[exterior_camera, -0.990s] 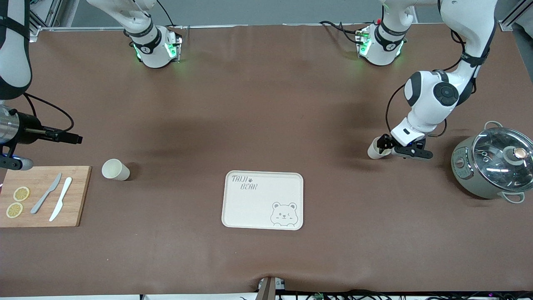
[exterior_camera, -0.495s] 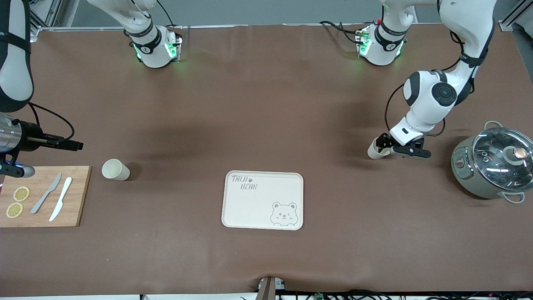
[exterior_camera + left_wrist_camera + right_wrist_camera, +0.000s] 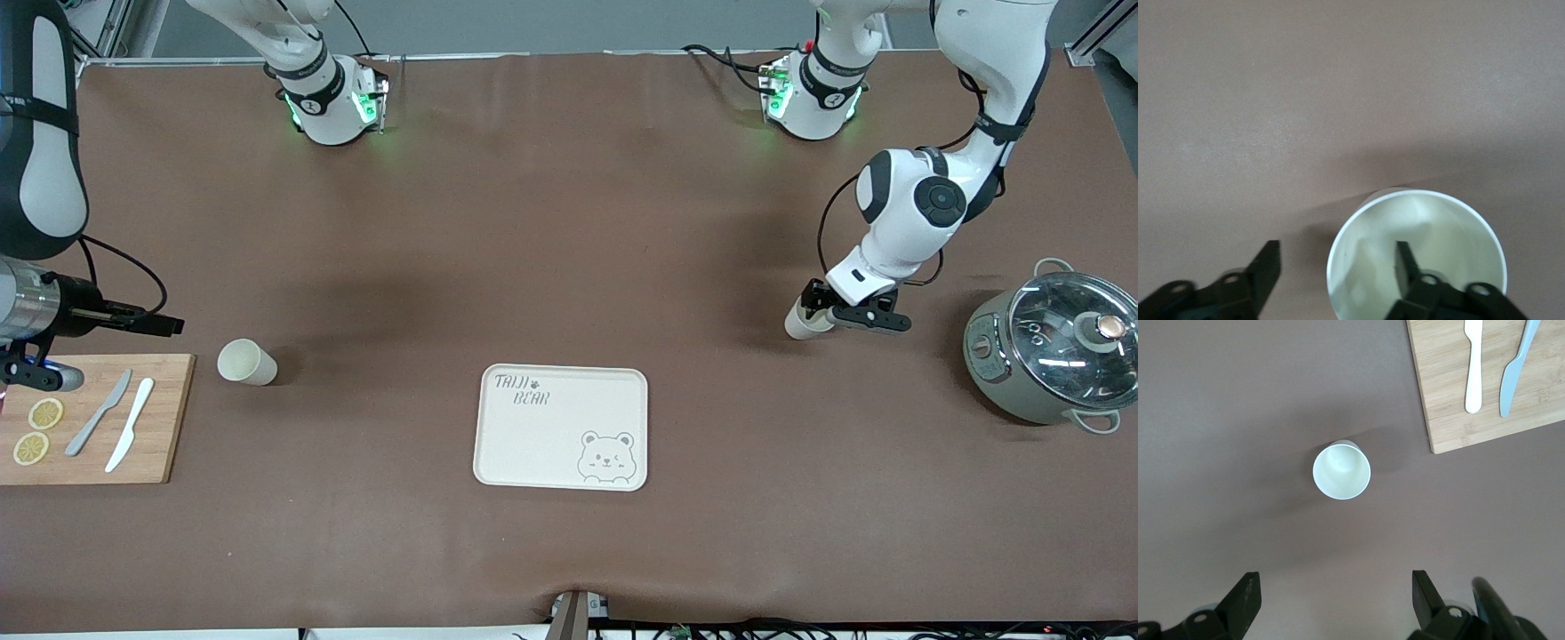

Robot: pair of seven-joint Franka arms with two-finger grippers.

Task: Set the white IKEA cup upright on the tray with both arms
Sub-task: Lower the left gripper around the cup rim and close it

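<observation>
Left gripper [image 3: 1338,267] jaws apart astride cup [image 3: 805,322] rim; right gripper [image 3: 1335,597] jaws apart.

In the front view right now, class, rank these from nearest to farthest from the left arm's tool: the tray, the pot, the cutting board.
Measured from the left tool, which straddles the wall of a white cup:
1. Pot, at the left arm's end of the table.
2. Tray, mid-table, nearer the front camera.
3. Cutting board, at the right arm's end.
</observation>
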